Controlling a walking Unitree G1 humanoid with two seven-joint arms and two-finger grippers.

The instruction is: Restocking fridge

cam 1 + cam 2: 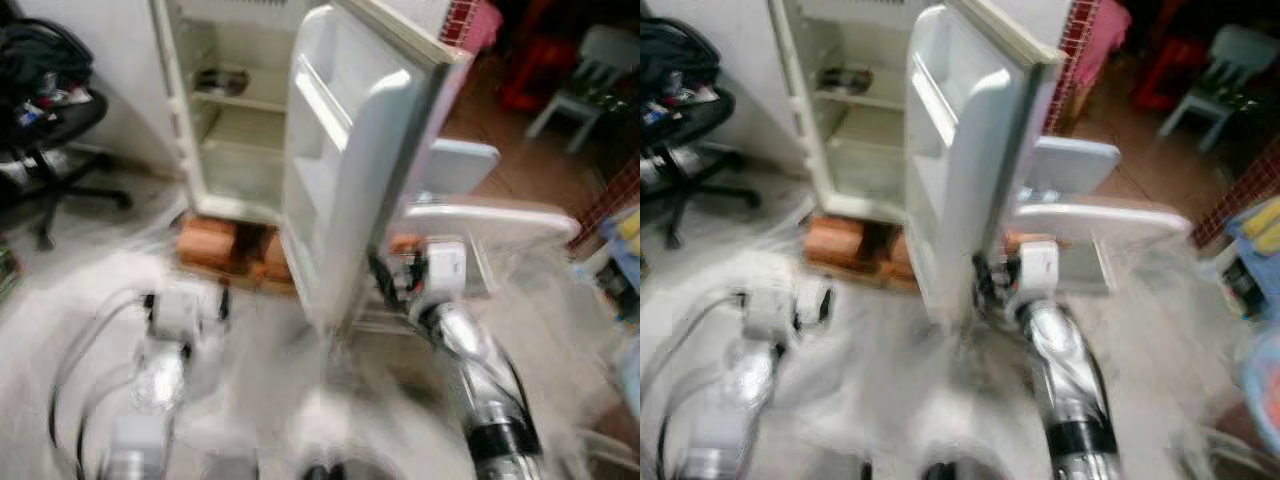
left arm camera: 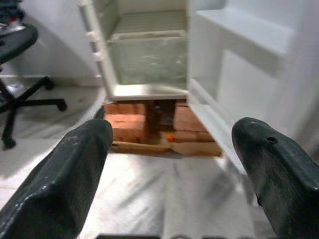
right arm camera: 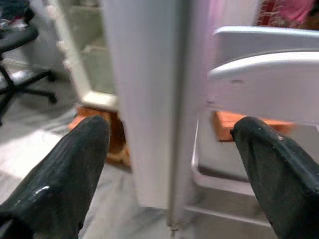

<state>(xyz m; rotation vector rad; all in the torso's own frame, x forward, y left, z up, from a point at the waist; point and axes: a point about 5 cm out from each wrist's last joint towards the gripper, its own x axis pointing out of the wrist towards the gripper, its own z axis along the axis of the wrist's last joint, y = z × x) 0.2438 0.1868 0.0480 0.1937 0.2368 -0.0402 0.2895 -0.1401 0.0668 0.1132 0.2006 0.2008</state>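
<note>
A small white fridge (image 1: 235,130) stands on a base of orange bricks (image 1: 215,245) with its door (image 1: 345,170) swung wide open toward me. A dark dish (image 1: 222,80) sits on the upper shelf; the lower shelves look bare. My right gripper (image 3: 169,164) is open, its fingers either side of the door's outer edge (image 3: 149,99), low down. My left gripper (image 2: 172,164) is open and holds nothing, hanging in front of the fridge opening above the pale floor. The head views are blurred.
A black office chair (image 1: 45,120) stands at the left. A white plastic chair (image 1: 470,215) sits just right of the door, by my right arm. Red and white stools (image 1: 570,70) and a blue item (image 1: 625,250) lie at the far right.
</note>
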